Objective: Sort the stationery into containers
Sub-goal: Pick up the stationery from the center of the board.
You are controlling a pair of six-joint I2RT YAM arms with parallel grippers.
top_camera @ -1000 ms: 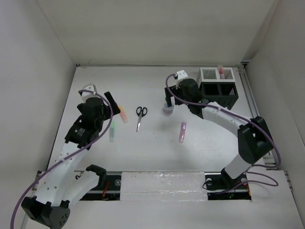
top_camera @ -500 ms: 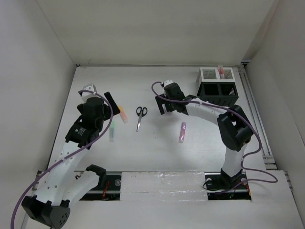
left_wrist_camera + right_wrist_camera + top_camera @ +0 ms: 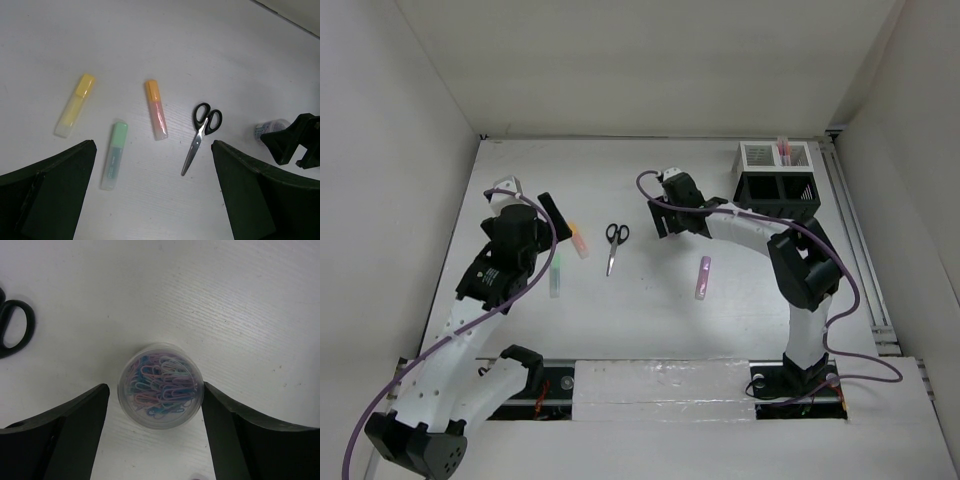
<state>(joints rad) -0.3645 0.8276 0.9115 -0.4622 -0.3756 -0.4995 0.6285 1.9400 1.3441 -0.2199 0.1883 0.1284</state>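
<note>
Top camera looks steeply down from behind, whole table (image 3: 650,320) in frame. Left wrist view hangs back, angled over the scissors (image 3: 201,134). Right wrist view stares straight down, close on the paper-clip tub (image 3: 160,385). All three catch those scissors.

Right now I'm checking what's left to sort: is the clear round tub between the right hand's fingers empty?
No, the clear round tub is packed with coloured paper clips.

No wording can be read anywhere. The green highlighter (image 3: 114,155) carries faint dark print, and the paper-clip tub (image 3: 270,129) at three o'clock shows a bluish label, both too blurred.
</note>
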